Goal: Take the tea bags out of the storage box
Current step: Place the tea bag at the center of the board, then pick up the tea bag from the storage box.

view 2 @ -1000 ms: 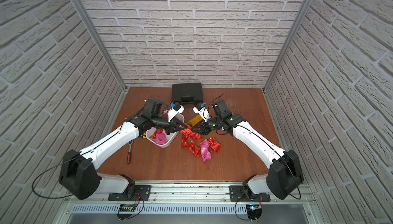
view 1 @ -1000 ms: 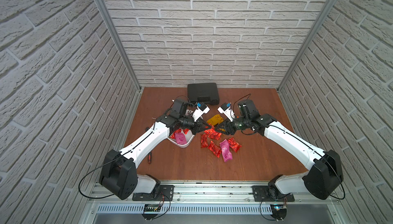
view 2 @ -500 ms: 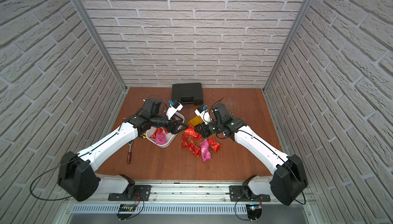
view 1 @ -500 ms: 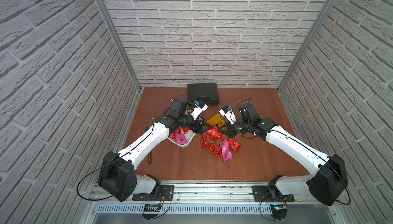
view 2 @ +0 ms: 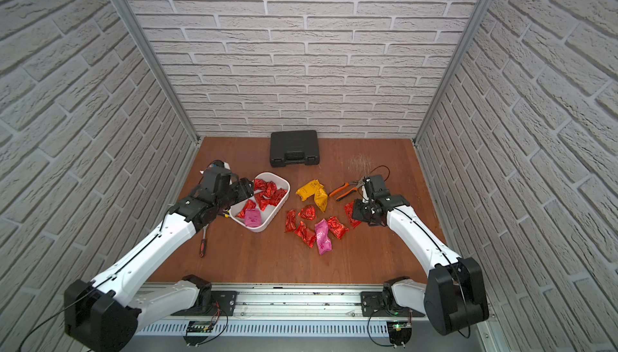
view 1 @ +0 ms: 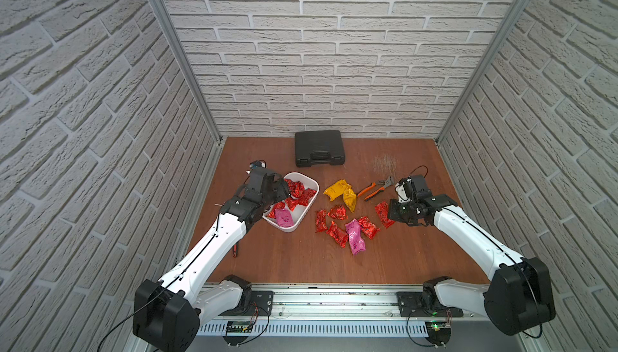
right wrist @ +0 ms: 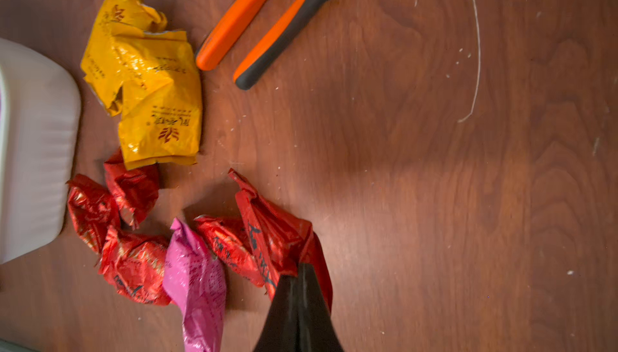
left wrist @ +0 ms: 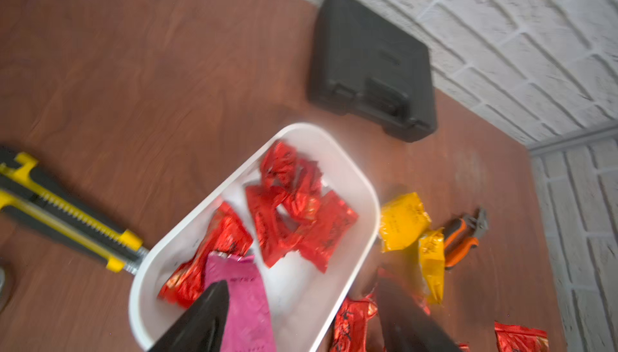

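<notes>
The white storage box [view 1: 288, 228] [view 2: 261, 227] holds several red tea bags [view 1: 298, 190] [left wrist: 294, 213] and a pink one [view 1: 284, 217] [left wrist: 240, 293]. My left gripper [view 1: 284, 190] [view 2: 249, 189] [left wrist: 302, 283] hangs open over the box's left end, one finger above the pink bag, nothing between its fingers. More tea bags lie on the table right of the box: two yellow [view 1: 341, 192] [right wrist: 147, 76], several red [view 1: 337, 212], one pink [view 1: 355, 240] [right wrist: 195, 283]. My right gripper [view 1: 392, 211] [view 2: 356, 212] [right wrist: 299, 266] is shut on a red tea bag [view 1: 382, 214] [right wrist: 267, 230] at the pile's right edge.
A black hard case [view 1: 319, 148] sits at the back wall. Orange-handled pliers [view 1: 374, 190] [right wrist: 267, 22] lie behind my right gripper. A yellow utility knife [left wrist: 67, 213] rests left of the box, and a small screwdriver [view 1: 235, 250] lies near my left arm.
The grippers were together at mid-table a second ago. The left opened and drew back over the box. The right shut on the red tea bag and carried it right.
</notes>
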{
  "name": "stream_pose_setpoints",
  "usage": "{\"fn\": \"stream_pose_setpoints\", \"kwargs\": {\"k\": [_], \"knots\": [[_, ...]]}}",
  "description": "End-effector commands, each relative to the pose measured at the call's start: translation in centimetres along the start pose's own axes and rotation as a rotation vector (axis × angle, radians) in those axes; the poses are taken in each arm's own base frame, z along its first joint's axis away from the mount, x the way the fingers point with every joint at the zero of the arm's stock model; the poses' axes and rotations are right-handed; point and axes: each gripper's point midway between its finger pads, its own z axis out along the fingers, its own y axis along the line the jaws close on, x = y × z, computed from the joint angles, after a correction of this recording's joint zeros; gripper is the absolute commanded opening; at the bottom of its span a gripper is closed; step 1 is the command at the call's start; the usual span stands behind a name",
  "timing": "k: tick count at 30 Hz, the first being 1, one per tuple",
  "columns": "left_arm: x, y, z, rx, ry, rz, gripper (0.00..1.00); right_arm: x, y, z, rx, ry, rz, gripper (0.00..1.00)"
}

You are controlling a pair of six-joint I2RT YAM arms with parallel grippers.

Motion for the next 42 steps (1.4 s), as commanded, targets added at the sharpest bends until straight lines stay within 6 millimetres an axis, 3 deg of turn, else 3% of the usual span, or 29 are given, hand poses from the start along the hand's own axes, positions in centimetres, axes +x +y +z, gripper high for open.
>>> {"fn": "stream_pose_setpoints", "kwargs": {"k": [1, 4, 6, 10, 13, 18, 23, 27, 30, 35, 42], "knots": [[2.3, 3.6, -0.3, -0.143, 0.051, -0.159, 0.74, -1.6, 1.1, 1.7, -0.056, -0.001, -0.027, 0.03], [4.2, 5.3, -0.4, -0.224, 0.093, -0.219, 0.73, -1.9, 1.4, 3.3, -0.071, 0.026, -0.039, 0.06], [5.2, 6.0, -0.4, -0.254, 0.115, -0.262, 0.72, -2.0, 0.9, 3.8, -0.038, 0.036, -0.045, 0.15], [6.8, 5.7, -0.2, -0.258, 0.151, -0.336, 0.69, -2.8, 0.2, 2.4, 0.01, -0.014, -0.046, 0.43], [8.0, 4.5, 0.4, -0.228, 0.207, -0.369, 0.67, -3.4, -0.1, 0.4, 0.036, -0.069, -0.047, 0.54], [9.3, 2.9, 1.6, -0.192, 0.259, -0.405, 0.63, -3.4, 0.0, -1.8, 0.023, -0.124, -0.033, 0.56], [10.1, 3.2, 1.7, -0.222, 0.281, -0.442, 0.61, -2.6, -0.1, -2.1, 0.012, -0.122, -0.018, 0.56], [10.5, 3.8, 1.8, -0.245, 0.284, -0.46, 0.68, -2.4, -0.2, -2.3, 0.009, -0.126, -0.01, 0.56], [10.6, 3.7, 2.2, -0.233, 0.282, -0.466, 0.66, -2.4, 0.0, -2.6, 0.001, -0.129, -0.008, 0.55], [10.3, 3.1, 2.7, -0.207, 0.273, -0.467, 0.5, -2.5, 0.1, -3.3, -0.007, -0.144, -0.004, 0.54], [9.7, 3.3, 2.1, -0.219, 0.25, -0.461, 0.18, -2.6, 0.2, -4.1, -0.006, -0.154, -0.02, 0.54]]}}
